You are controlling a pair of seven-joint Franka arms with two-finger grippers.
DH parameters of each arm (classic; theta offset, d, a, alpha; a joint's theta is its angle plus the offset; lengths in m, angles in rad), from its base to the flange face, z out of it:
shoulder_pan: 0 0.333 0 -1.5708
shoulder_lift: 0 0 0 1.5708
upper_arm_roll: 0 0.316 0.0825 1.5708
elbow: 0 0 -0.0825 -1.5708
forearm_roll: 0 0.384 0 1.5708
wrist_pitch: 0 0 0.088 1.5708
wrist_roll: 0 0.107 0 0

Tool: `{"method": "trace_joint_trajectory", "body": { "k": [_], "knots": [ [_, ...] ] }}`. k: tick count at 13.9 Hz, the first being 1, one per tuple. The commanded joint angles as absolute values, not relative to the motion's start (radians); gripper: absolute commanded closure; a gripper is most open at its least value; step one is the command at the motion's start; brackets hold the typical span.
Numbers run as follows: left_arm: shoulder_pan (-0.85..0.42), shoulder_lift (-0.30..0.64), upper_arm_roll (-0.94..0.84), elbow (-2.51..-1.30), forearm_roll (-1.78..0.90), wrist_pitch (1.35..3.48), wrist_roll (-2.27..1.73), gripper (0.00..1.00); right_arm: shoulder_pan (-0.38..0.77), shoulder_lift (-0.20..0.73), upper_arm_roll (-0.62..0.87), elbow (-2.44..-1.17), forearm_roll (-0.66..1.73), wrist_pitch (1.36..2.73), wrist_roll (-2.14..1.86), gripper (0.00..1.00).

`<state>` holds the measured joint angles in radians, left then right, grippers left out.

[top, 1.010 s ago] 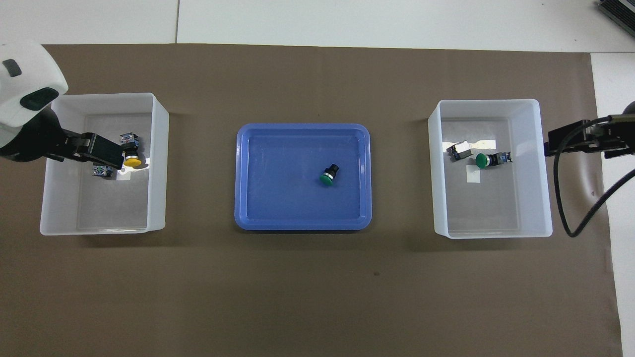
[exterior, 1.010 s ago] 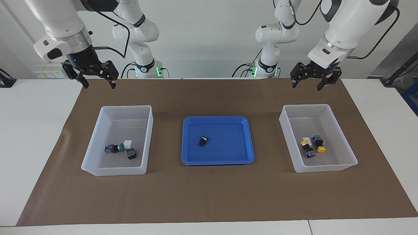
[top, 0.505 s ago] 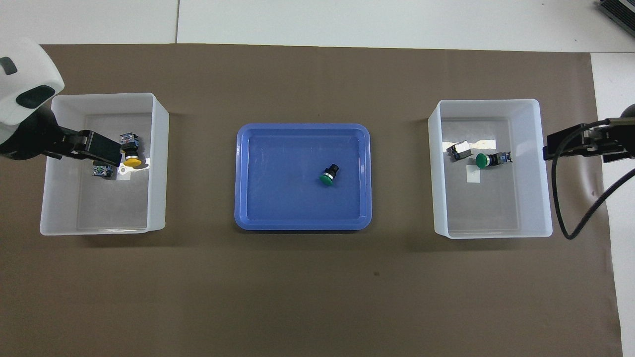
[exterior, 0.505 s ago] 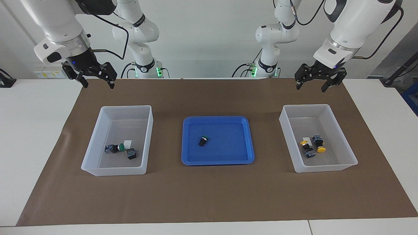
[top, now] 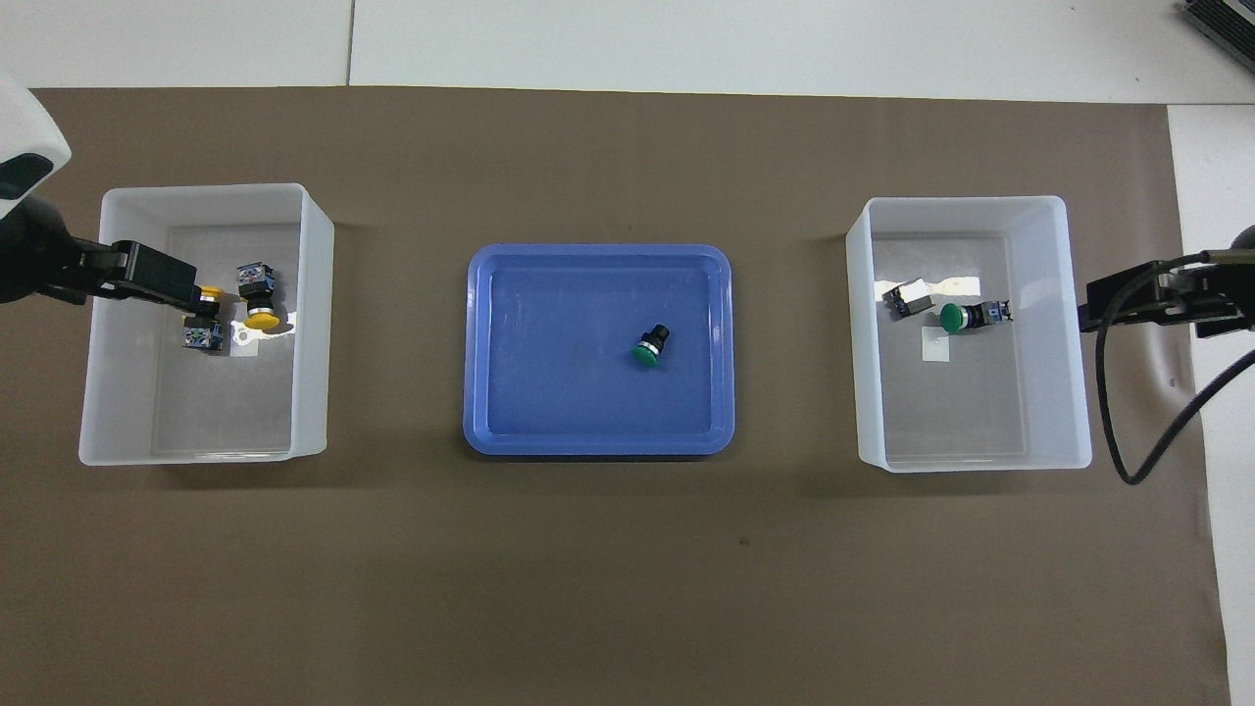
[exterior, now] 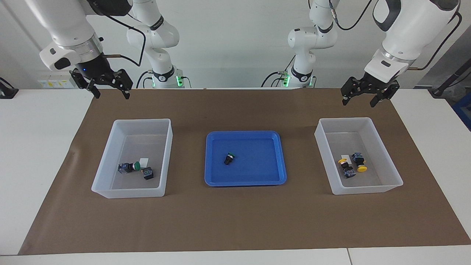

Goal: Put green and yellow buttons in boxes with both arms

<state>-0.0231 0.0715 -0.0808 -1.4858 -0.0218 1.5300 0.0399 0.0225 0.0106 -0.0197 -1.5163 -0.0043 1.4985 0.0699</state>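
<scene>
**Kid:** Where was the last button?

**Me:** One green button (exterior: pixel 229 158) lay on its side in the blue tray (exterior: pixel 274 176), in the middle of the bench (exterior: pixel 29 147). Two yellow buttons (exterior: pixel 352 164) sat in the clear box (exterior: pixel 390 186) toward my left arm's end. The clear box (exterior: pixel 101 191) toward my right arm's end had a green-capped button (exterior: pixel 129 167) and a small dark block (exterior: pixel 147 173) beside it.

**Kid:** What were your pincers doing?

**Me:** My left pincer (exterior: pixel 364 97) was spread wide and held nothing, up over the yellow box. My right pincer (exterior: pixel 108 86) was spread and empty too, up over the mat's edge near the green box.

**Kid:** Would the button be hard to pick up?

**Me:** I thought it would be small, light and hard, not squishy. The round cap looked smooth, so it could roll or slip. I would pinch the black body, across its sides, not the cap.
</scene>
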Motion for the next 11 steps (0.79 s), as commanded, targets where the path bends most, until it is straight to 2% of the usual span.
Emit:
{"method": "trace_joint_trajectory", "body": {
  "k": [1,11],
  "knots": [
    [-0.051,0.066,-0.051,-1.529,-0.011,1.571,0.048,0.0,0.0,-0.014,0.011,-1.548,-0.063,1.531,0.013,0.0],
    [-0.046,0.069,-0.054,-1.522,0.009,1.591,0.044,0.0,0.011,-0.015,0.012,-1.543,-0.044,1.529,0.054,0.0]
  ]
}}
